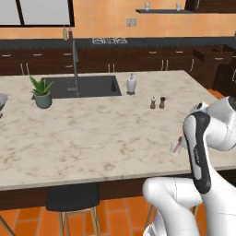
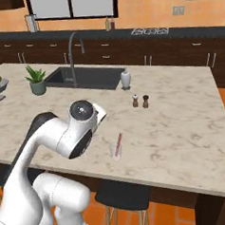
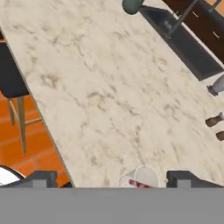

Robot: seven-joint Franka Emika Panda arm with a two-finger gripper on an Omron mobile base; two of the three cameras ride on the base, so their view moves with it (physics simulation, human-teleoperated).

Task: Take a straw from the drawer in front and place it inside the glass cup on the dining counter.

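step: the placing looks done; the straw (image 2: 118, 145) stands tilted inside the glass cup (image 2: 116, 151) on the dining counter (image 2: 182, 128), its upper end leaning out past the rim.
straw: red-pink with pale stripes, seen in the right base view leaning in the cup; in the hand view only its striped tip (image 3: 139, 184) shows inside the cup's round mouth (image 3: 142, 177).
glass cup: near the front edge of the dining counter, well in front of the two pepper shakers (image 2: 140, 101), upright as far as i can tell.
gripper: the gripper (image 3: 111, 179) sits above the cup with its two dark tips spread wide to either side, pinching nothing; the straw touches neither tip.
arm: in the left base view the forearm partly covers the cup (image 1: 175, 148).
drawer: one dark drawer (image 1: 213, 54) stands pulled out on the far cabinets at the right.
next move: by my judgement, only a straight retreat upward from the cup is left, keeping the tips clear of the straw's leaning top end.
risk: a sideways sweep could catch the straw or tip the light cup.
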